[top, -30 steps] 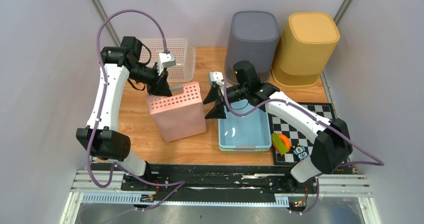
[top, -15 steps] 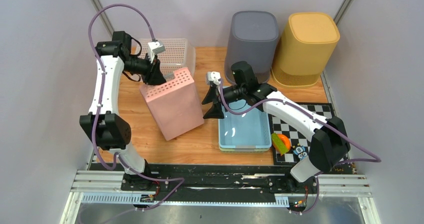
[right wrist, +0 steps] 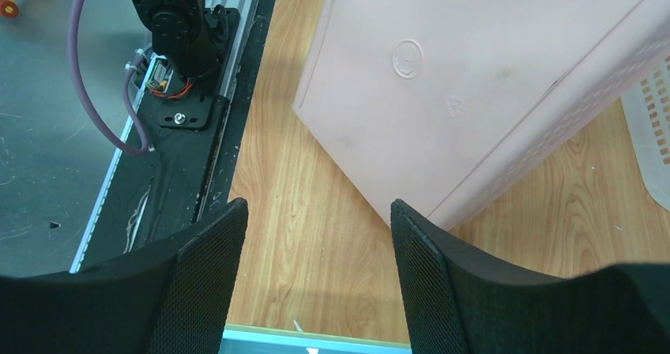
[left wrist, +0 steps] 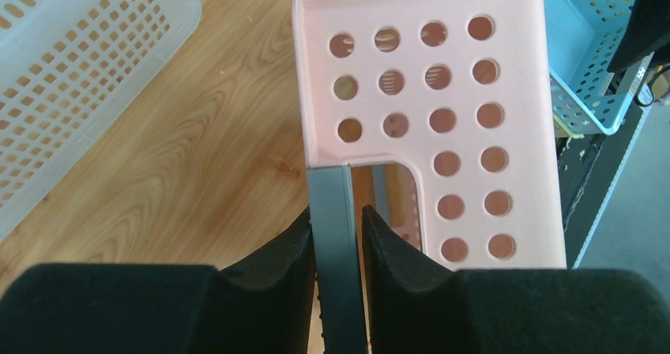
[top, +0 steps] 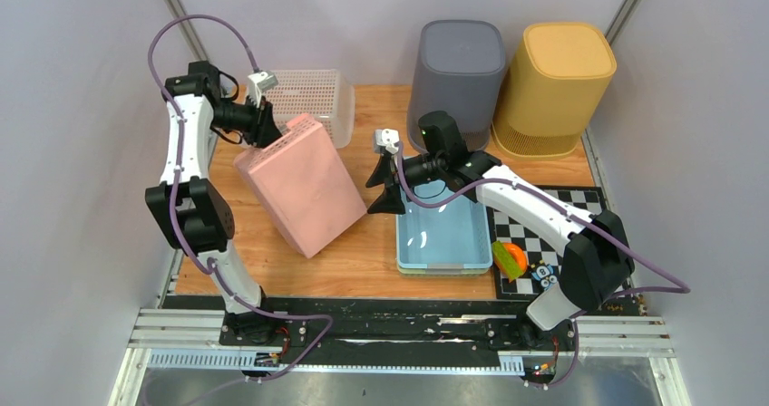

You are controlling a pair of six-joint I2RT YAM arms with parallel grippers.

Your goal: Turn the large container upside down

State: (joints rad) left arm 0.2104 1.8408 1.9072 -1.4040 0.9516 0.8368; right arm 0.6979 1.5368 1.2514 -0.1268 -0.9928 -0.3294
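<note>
The large pink container is tilted on the wooden table, its solid base facing up and toward the right, its low edge on the table near the front. My left gripper is shut on the container's grey handle at its far upper end. The perforated pink wall shows in the left wrist view, with the gripper clamped on the handle. My right gripper is open and empty, just right of the container. In the right wrist view the gripper hovers over bare wood, apart from the container's base.
A white perforated basket lies behind the pink container. A grey bin and a yellow bin stand at the back right. A light-blue tray sits under my right arm. A checkered mat with an orange toy lies at the right.
My left gripper has moved back and to the left with the handle, tipping the pink container further over so that its base faces up. The right arm has hardly moved.
</note>
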